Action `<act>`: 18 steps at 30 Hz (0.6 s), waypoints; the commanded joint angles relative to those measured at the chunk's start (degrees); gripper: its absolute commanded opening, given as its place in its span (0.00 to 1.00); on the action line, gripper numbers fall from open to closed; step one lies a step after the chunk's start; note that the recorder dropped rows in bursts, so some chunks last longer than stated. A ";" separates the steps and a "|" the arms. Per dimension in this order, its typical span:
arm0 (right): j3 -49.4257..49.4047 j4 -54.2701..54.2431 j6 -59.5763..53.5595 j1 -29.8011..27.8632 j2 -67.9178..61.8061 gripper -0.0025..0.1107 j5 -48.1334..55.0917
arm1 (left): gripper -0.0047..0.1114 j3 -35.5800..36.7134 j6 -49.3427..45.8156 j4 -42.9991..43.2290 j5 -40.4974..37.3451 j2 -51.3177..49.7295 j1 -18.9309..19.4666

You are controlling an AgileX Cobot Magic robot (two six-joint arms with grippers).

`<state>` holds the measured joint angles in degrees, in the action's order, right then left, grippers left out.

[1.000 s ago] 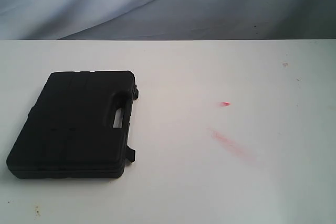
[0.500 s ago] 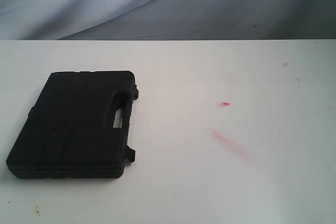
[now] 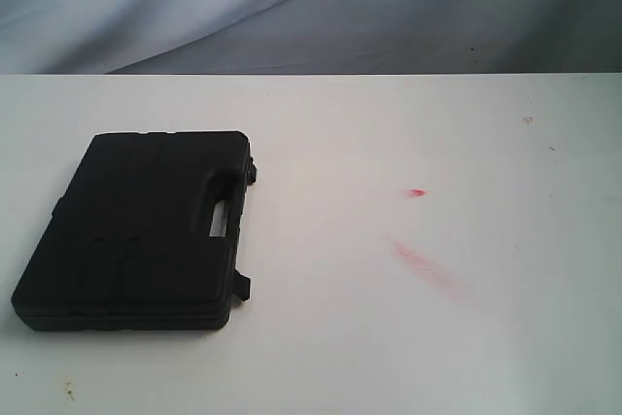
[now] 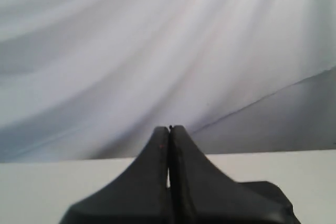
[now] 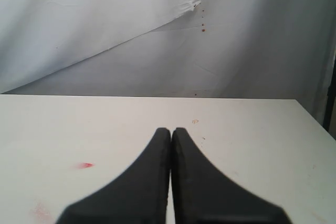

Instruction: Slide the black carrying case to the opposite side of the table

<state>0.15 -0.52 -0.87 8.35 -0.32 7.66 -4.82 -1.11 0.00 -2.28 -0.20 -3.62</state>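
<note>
The black carrying case (image 3: 136,235) lies flat and closed on the left part of the white table (image 3: 389,347) in the exterior view, its handle slot (image 3: 216,216) turned toward the table's middle. Neither arm shows in that view. In the left wrist view my left gripper (image 4: 169,128) is shut with nothing between its fingers, above the table's edge; a dark corner (image 4: 268,192) beside it may be the case. My right gripper (image 5: 171,129) is also shut and empty, hovering over bare tabletop (image 5: 252,140) far from the case.
Red smears (image 3: 423,267) and a small red spot (image 3: 417,192) mark the tabletop right of centre; the spot (image 5: 85,165) also appears in the right wrist view. A grey-white cloth backdrop (image 3: 292,7) hangs behind the table's far edge.
</note>
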 commanded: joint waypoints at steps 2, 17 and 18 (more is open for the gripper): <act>-0.15 -0.17 0.02 -0.36 0.32 0.02 -0.63 | 0.04 -8.73 -0.47 1.04 -7.04 0.20 -0.35; -0.15 -0.17 0.02 -0.36 0.32 0.02 -0.63 | 0.04 -22.91 -0.34 1.42 -29.02 0.20 -0.35; -0.15 -0.17 0.02 -0.36 0.32 0.02 -0.63 | 0.04 -22.91 -0.23 1.25 -29.02 0.20 -0.35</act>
<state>0.15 -0.52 -0.87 8.35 -0.32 7.66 -27.34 -1.55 1.88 -30.50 -0.05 -3.62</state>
